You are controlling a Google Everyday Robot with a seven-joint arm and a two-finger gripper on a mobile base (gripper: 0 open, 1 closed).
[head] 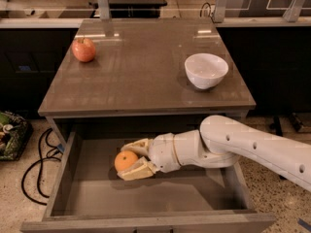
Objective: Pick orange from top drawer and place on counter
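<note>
The orange (125, 160) is inside the open top drawer (160, 194), left of its middle. My gripper (123, 161) reaches in from the right on the white arm. Its tan fingers (137, 170) close around the orange, one above and one below, and hold it just over the drawer floor. The grey-brown counter (141, 76) lies above the drawer.
A reddish apple (84, 49) sits at the counter's far left and a white bowl (206, 70) at its right. Black cables (36, 171) and a basket (9, 135) lie on the floor to the left. The drawer's front wall (146, 222) is nearest the camera.
</note>
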